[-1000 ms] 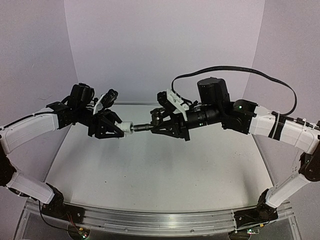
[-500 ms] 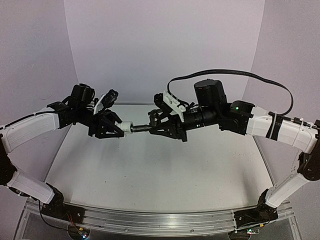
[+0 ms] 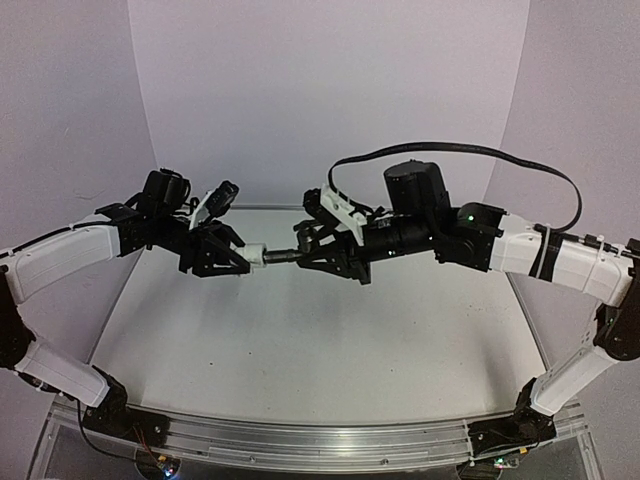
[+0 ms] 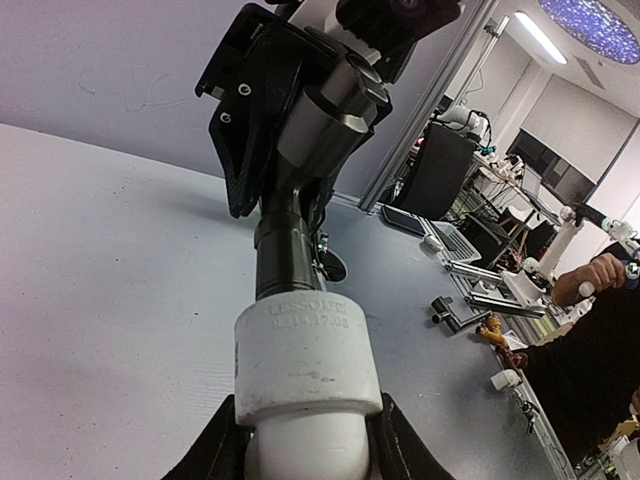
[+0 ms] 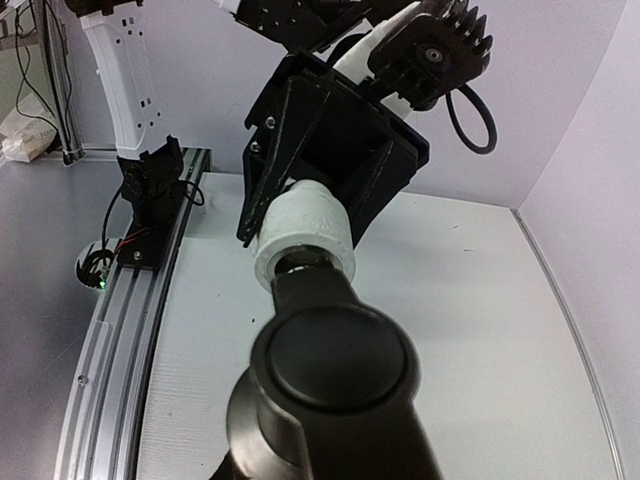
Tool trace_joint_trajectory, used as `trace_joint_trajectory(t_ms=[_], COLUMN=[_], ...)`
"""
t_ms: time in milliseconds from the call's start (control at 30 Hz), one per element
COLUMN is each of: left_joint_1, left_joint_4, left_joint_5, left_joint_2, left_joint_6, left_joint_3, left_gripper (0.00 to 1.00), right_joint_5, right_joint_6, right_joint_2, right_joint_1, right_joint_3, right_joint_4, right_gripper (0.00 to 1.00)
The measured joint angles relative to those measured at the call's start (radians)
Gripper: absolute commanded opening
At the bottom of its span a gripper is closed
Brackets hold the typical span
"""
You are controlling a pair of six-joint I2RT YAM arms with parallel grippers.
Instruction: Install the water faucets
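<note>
My left gripper (image 3: 238, 258) is shut on the white plastic fitting (image 3: 256, 255) and holds it in the air above the table. My right gripper (image 3: 318, 250) is shut on the dark grey faucet (image 3: 286, 255), which points left, level, with its end inside the fitting. In the left wrist view the fitting (image 4: 308, 360) sits between my fingers (image 4: 215, 450), and the faucet (image 4: 298, 210) runs from it up into the right gripper (image 4: 255, 110). In the right wrist view the faucet's round body (image 5: 335, 370) fills the foreground. Its tip enters the fitting (image 5: 300, 235), which the left gripper (image 5: 330, 150) holds.
The grey table (image 3: 320, 340) lies below both arms, with an aluminium rail (image 3: 300, 440) at its near edge and white walls around it. A black cable (image 3: 470, 150) loops over the right arm. A cluttered bench and a person's arm (image 4: 600, 330) show beyond the table.
The right arm has edged a little to the left and its wrist has turned, with the faucet in it. The cable loop has shifted. The left arm has held still.
</note>
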Motion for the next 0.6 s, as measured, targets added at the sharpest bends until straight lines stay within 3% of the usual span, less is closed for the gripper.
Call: trace_joint_trajectory(t_ms=[133,600], left_joint_1=[0.005,-0.003], left_joint_4=[-0.006,-0.016], left_joint_5=[0.001,0.094], left_joint_2=[0.006,0.024], left_joint_6=[-0.025,-0.307], left_joint_3=[0.006,0.044], left_gripper=[0.0,0.0], right_joint_5=[0.061,0.245], right_joint_6=[-0.053,-0.504], right_joint_2=[-0.012,-0.073], right_joint_1=[0.017,0.074], right_joint_3=[-0.029,-0.114], right_joint_4=[0.033,0.135], right_gripper=[0.0,0.0])
